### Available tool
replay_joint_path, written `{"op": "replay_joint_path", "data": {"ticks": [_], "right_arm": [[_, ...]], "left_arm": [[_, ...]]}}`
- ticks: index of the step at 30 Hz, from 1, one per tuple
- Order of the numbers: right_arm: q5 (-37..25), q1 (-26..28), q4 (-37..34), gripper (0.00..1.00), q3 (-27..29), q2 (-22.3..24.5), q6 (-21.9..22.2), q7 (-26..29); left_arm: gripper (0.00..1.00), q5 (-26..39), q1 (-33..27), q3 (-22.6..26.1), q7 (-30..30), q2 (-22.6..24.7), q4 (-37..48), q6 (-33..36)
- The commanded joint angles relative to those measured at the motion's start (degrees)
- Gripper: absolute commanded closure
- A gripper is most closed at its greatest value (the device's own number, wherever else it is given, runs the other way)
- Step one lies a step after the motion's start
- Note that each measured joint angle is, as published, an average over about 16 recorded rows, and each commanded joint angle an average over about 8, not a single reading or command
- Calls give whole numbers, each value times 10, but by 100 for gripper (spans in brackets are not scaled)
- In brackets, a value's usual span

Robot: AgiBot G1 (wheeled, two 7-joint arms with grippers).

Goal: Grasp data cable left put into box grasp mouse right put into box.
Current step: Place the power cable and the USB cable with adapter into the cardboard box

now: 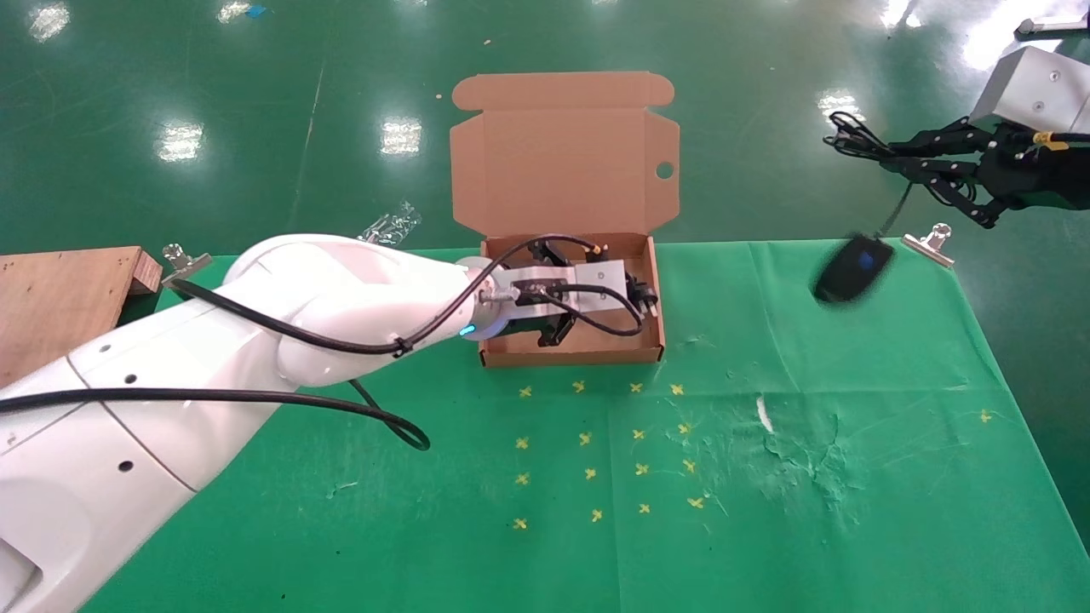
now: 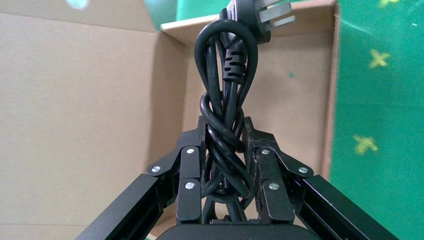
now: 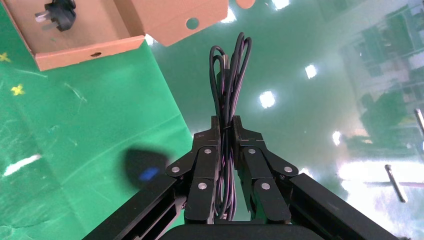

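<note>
The open cardboard box (image 1: 570,356) stands at the back middle of the green table, lid up. My left gripper (image 1: 615,298) is above it, shut on the coiled black data cable (image 2: 227,65). The cable's plug (image 2: 260,15) with silver prongs points past the fingertips toward the box's right wall. In the left wrist view the gripper (image 2: 224,125) clamps the coil's middle. My right gripper (image 1: 886,153) is off the table's back right corner, shut on the bundled thin wire (image 3: 230,75) of the black mouse (image 1: 853,268). The mouse hangs blurred below it over the cloth and also shows in the right wrist view (image 3: 142,167).
A wooden board (image 1: 60,298) lies at the far left. Metal clips (image 1: 183,260) (image 1: 932,238) hold the cloth at both back corners. A clear plastic wrapper (image 1: 392,226) lies behind the table. Yellow cross marks (image 1: 588,443) dot the cloth in front of the box.
</note>
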Motion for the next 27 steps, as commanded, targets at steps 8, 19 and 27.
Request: {"op": "replay_joint_path", "data": {"ticks": [8, 19, 27], "right_arm": [[11, -11, 32, 100, 3, 2, 0, 12], [41, -23, 52, 100, -2, -45, -6, 15], [57, -10, 13, 100, -14, -129, 1, -21]], "left_arm": [[0, -25, -29, 64, -55, -4, 15, -25], [0, -97, -98, 24, -85, -103, 80, -17], [0, -74, -142, 11, -81, -169, 156, -39]]}}
